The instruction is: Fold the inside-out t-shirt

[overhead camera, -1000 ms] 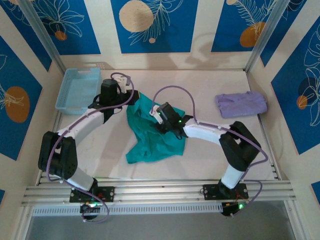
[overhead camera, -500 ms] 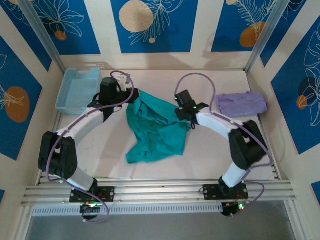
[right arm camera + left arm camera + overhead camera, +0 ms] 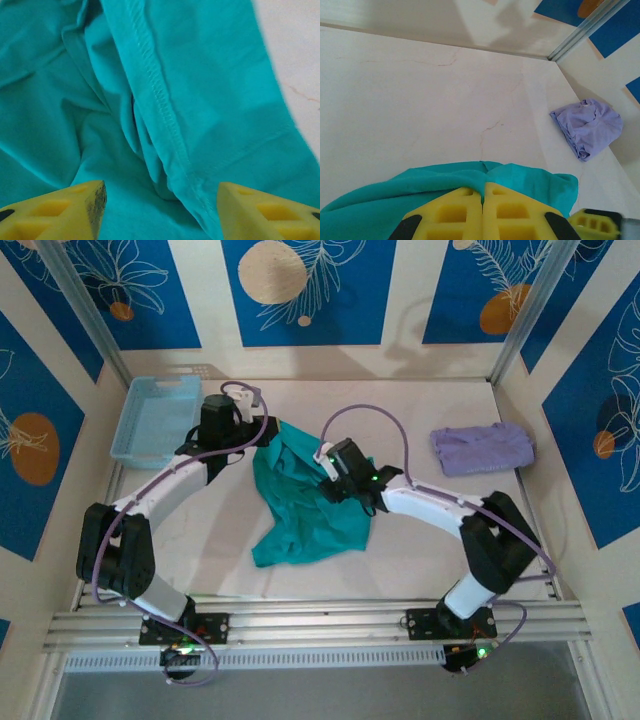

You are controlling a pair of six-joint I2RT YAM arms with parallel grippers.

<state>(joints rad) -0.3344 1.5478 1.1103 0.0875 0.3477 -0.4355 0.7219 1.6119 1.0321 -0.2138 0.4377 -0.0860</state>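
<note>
The t-shirt (image 3: pixel 305 515) is lying crumpled at the centre of the table (image 3: pixel 420 550). Its long axis is running from upper centre of the top view down toward lower left. The left pincer (image 3: pixel 262 437) is gripping the upper corner, jaws closed on cloth. The right pincer (image 3: pixel 328 475) is standing open over the t-shirt's right half, with a stitched seam (image 3: pixel 160 105) running down between its fingers. The right arm is therefore nearer the free cloth.

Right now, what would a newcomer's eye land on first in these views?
The crumpled teal t-shirt lies mid-table between the two arms. The left hand is shut on its far edge, and the right hand hangs open just over a stitched seam. A lavender garment sits apart at the far right, and a blue basket at the far left.
</note>
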